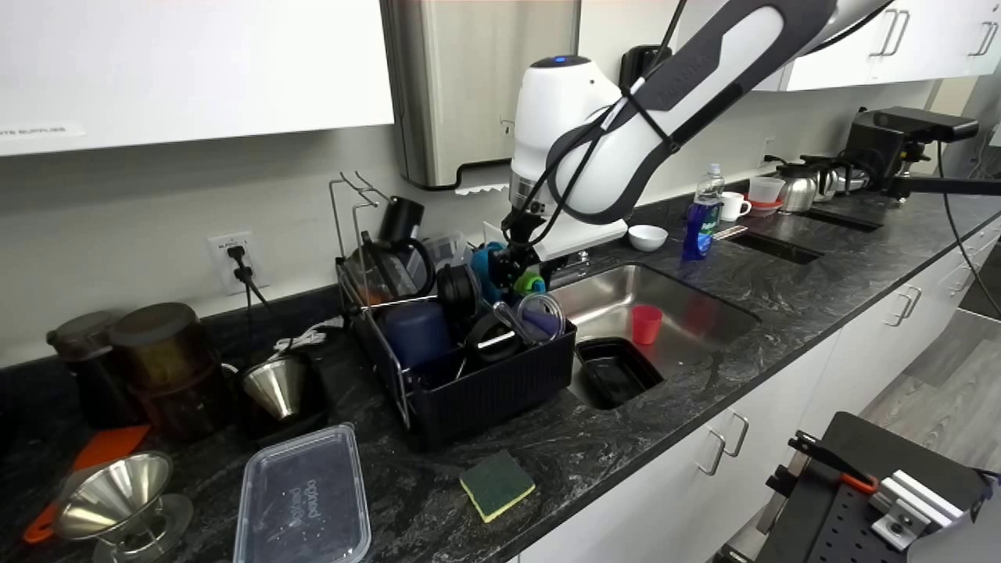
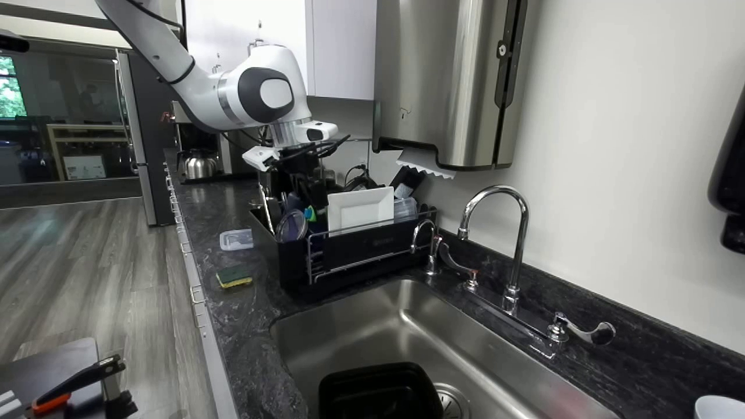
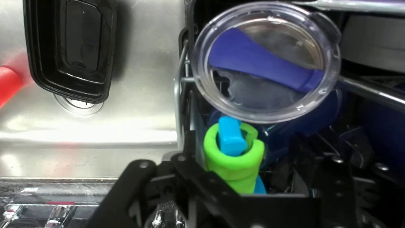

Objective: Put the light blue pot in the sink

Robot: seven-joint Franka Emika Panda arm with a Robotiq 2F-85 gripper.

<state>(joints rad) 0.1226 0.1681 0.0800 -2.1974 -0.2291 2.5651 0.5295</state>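
A light blue item (image 1: pixel 485 270) stands in the black dish rack (image 1: pixel 493 399) in an exterior view; it appears to be the pot, but most of it is hidden. A bright green, collar-like top (image 3: pixel 234 161) with a light blue tip (image 3: pixel 232 136) shows in the wrist view, with light blue below it. My gripper (image 3: pixel 245 142) is open over the rack, one finger on each side of the green top. It points down there in both exterior views (image 1: pixel 528 274) (image 2: pixel 302 186). The steel sink (image 1: pixel 626 277) lies beside the rack, also in an exterior view (image 2: pixel 343 302).
A black tray (image 1: pixel 618 375) and a red cup (image 1: pixel 646 324) are in the sink. A clear round lid (image 3: pixel 265 110) and a white plate (image 2: pixel 361 209) crowd the rack near my gripper. A tall faucet (image 2: pixel 521 233) and paper towel dispenser (image 2: pixel 430 75) stand at the wall.
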